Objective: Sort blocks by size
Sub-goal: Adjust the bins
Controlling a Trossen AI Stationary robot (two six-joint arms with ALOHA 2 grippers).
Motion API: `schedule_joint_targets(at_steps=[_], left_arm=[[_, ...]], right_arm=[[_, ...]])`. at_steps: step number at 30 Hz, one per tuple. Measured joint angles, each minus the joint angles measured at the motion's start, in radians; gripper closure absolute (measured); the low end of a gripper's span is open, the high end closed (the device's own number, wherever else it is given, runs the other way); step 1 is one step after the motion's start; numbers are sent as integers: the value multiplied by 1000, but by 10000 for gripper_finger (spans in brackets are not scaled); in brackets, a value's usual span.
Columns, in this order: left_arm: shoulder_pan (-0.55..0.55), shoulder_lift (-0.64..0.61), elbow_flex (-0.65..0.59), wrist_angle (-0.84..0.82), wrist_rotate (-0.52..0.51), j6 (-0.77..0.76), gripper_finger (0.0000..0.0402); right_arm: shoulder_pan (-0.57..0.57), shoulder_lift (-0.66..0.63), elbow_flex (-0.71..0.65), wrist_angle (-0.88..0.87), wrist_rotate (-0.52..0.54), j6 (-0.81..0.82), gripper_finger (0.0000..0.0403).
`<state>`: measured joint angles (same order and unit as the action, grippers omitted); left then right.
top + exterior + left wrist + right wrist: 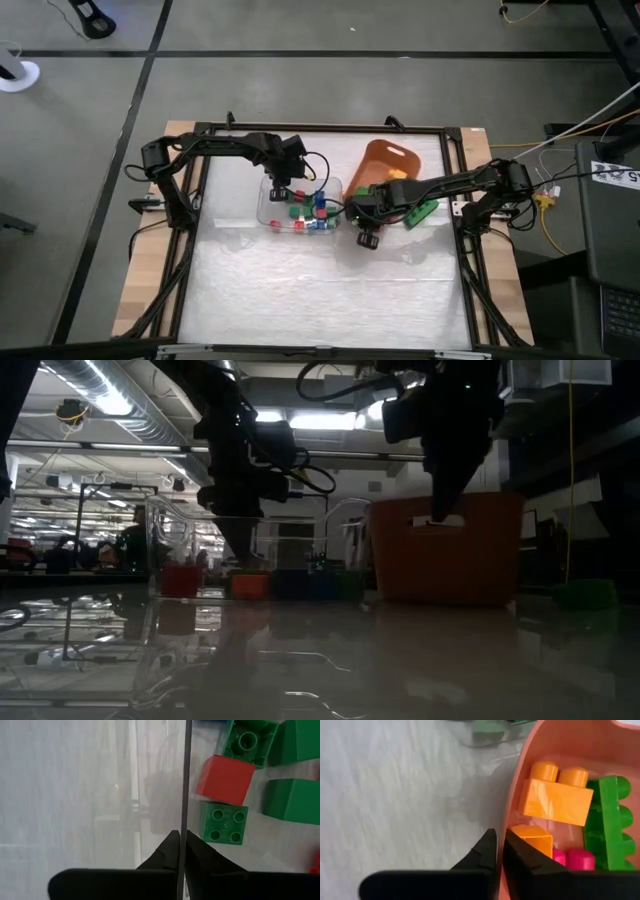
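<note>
Left claw (180, 851) pinched shut on clear tray wall (188, 775); small green block (225, 823) and red block (225, 779) just inside. Right claw (500, 851) clamped on orange bin rim (516, 795); large orange brick (556, 800) inside. Containers gripped, likely repositioning. Next: slide gently across counter (330, 290), grips soon opened.

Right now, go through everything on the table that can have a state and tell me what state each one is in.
left gripper: shut on the clear tray's wall.
right gripper: shut on the orange bin's rim.
clear tray: upright, holding small blocks.
orange bin: upright, holding larger bricks.
long green brick: lying on the table outside the bin.
</note>
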<state>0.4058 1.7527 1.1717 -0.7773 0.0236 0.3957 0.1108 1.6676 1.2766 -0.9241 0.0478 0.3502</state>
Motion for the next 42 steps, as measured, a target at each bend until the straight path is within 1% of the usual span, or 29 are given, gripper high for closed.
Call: schedule_joint_targets(at_steps=[5,7,13,17,23,29,33,37,39,42], left_arm=[[-10,0,0,-1,18,6,399],[-19,0,0,-5,19,8,399],[-43,1,-1,-4,24,51,396],[-58,2,-2,-6,28,51,399],[-60,2,-2,-15,30,0,396],[-57,2,0,-71,32,-108,397],[-62,5,-3,-86,25,-151,386],[-74,7,-5,-67,20,-156,367],[-79,6,-5,-72,21,-156,349],[-81,6,-5,-69,22,-167,317]], right_arm=[[1,0,0,-2,-76,-47,396],[13,0,0,0,-102,-71,396],[72,0,0,-4,-125,-205,389],[103,0,0,0,-125,-229,395],[131,0,0,-7,-121,-229,389],[140,0,0,-16,-121,-224,387],[138,0,0,-15,-112,-221,387],[138,0,0,-16,-111,-220,379],[138,0,0,-17,-112,-220,364],[138,2,-1,-17,-111,-220,329]])
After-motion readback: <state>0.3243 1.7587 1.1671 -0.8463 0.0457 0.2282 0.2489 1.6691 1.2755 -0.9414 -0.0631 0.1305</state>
